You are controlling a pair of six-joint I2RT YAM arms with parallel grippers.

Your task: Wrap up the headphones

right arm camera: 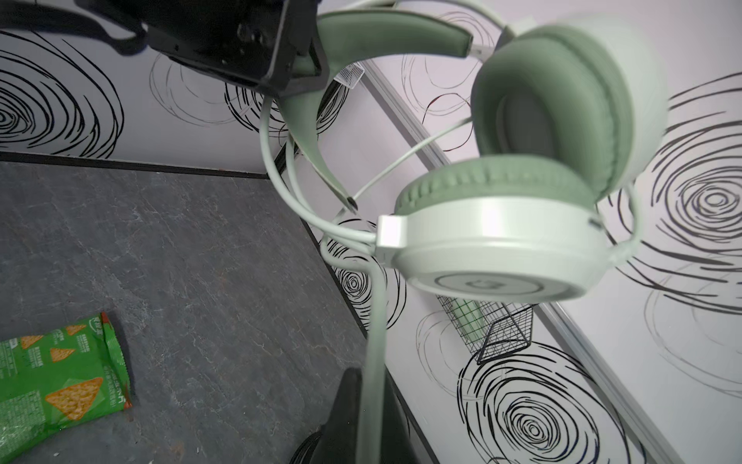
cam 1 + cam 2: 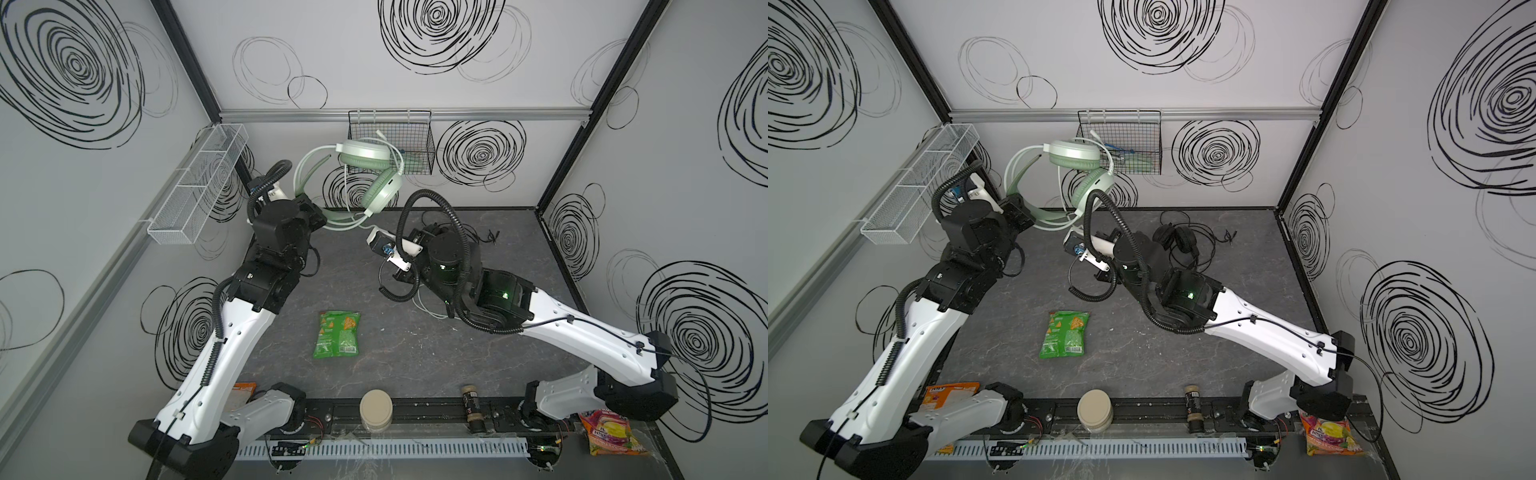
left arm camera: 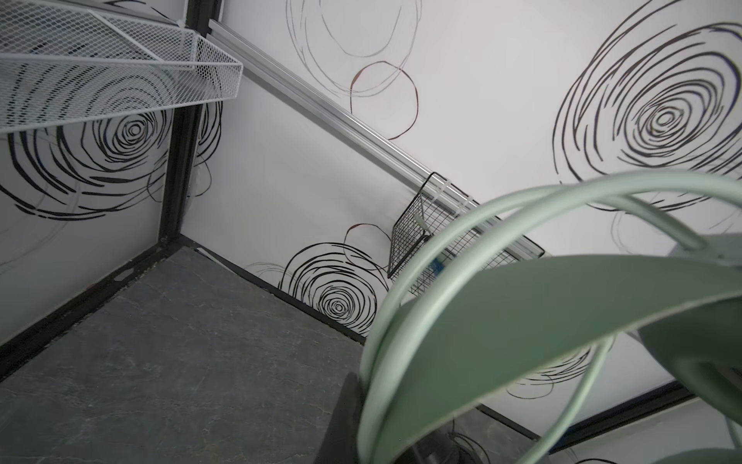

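Observation:
The mint-green headphones point(image 2: 365, 156) hang in the air at the back of the cell, in front of the wall basket. My left gripper point(image 2: 314, 212) is shut on their headband point(image 3: 522, 305); the two earcups point(image 1: 502, 249) hang to its right. Pale cable point(image 1: 373, 321) loops round the earcups and runs down into my right gripper point(image 1: 371, 422), which is shut on it just below them. More pale cable point(image 2: 428, 309) trails on the table under the right arm. The black headphones point(image 2: 1177, 239) lie on the table behind the right arm with their black cable point(image 2: 1221, 237) spread loose.
A green snack bag point(image 2: 336, 334) lies mid-table. A black wire basket point(image 2: 411, 141) hangs on the back wall and a white mesh shelf point(image 2: 195, 183) on the left wall. Along the front edge stand a round beige jar point(image 2: 376, 409), a small bottle point(image 2: 471, 405) and snack packets point(image 2: 611, 432).

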